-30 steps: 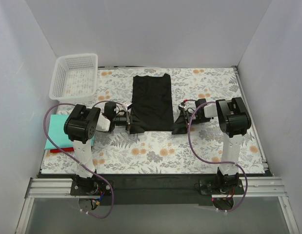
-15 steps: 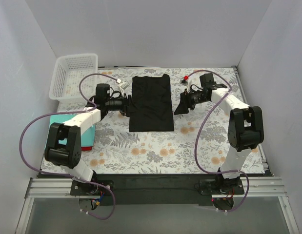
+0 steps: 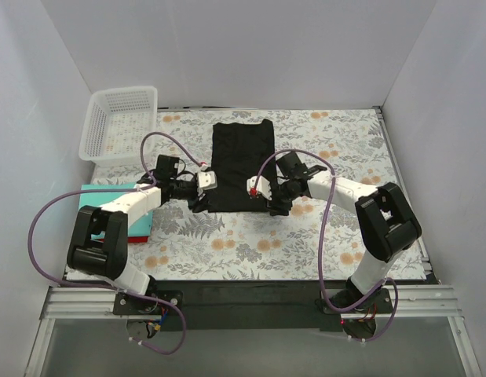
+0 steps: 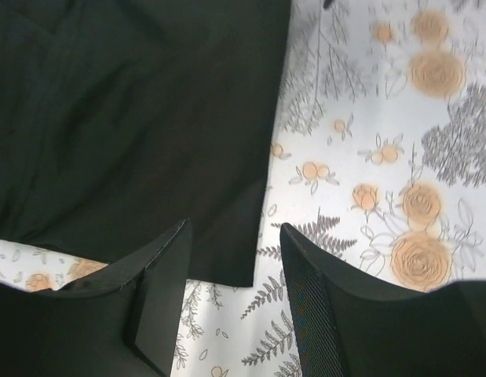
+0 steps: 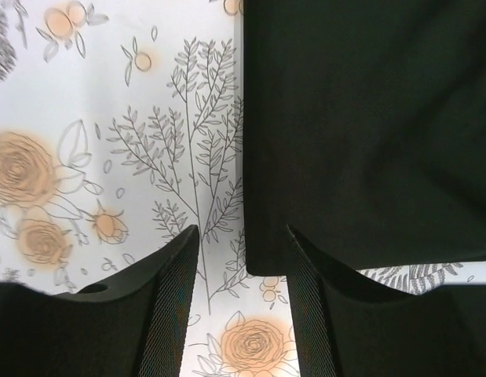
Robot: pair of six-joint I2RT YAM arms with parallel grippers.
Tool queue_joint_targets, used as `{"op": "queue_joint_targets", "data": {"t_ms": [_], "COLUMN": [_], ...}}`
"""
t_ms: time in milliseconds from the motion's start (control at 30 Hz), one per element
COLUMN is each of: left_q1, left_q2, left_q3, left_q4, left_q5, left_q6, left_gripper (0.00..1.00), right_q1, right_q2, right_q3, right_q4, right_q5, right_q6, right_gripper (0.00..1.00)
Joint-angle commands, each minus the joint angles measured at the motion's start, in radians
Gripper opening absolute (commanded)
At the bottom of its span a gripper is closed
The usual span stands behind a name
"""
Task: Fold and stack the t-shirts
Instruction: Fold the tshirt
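A black t-shirt (image 3: 243, 153), folded into a long strip, lies flat on the floral tablecloth (image 3: 337, 228) at the middle. My left gripper (image 3: 197, 201) is open, low over the shirt's near left corner; in the left wrist view (image 4: 235, 236) the shirt's corner (image 4: 133, 118) lies between the jaws. My right gripper (image 3: 275, 206) is open at the near right corner; in the right wrist view (image 5: 243, 232) the corner of the shirt (image 5: 368, 118) sits just ahead of the jaws. Neither gripper holds cloth.
A white plastic basket (image 3: 121, 122) stands at the back left. A folded teal garment (image 3: 92, 193) lies at the left edge, partly under my left arm. White walls close in the table on three sides.
Both grippers have moved from beside the shirt's middle back toward me, to its two near corners. The shirt has not moved.
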Motion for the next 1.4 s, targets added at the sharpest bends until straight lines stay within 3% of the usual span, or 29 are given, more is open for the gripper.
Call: {"op": "queue_joint_targets", "data": {"t_ms": [0, 533, 933, 1033, 1167, 1367], "left_q1": [-0.021, -0.092, -0.066, -0.053, -0.047, -0.049], "left_q2": [0.017, 0.146, 0.164, 0.166, 0.173, 0.212], "left_q3": [-0.021, -0.051, -0.018, 0.001, 0.006, 0.02], "left_q4": [-0.049, -0.015, 0.002, -0.03, -0.061, -0.079], "left_q5": [-0.025, -0.141, -0.183, -0.186, -0.193, -0.218], "left_q6": [0.22, 0.271, 0.179, 0.18, 0.223, 0.246], "left_gripper": [0.47, 0.44, 0.39, 0.37, 0.35, 0.3], "right_q1": [0.011, 0.015, 0.019, 0.017, 0.019, 0.017], "right_q2": [-0.016, 0.019, 0.036, 0.048, 0.067, 0.062], "right_q3": [-0.023, -0.1, -0.163, -0.149, -0.131, -0.117], "right_q4": [0.134, 0.159, 0.16, 0.13, 0.096, 0.062], "right_q5": [0.099, 0.119, 0.117, 0.108, 0.102, 0.107], "right_q6": [-0.093, -0.136, -0.205, -0.213, -0.227, -0.23], "right_gripper": [0.53, 0.47, 0.47, 0.44, 0.28, 0.3]}}
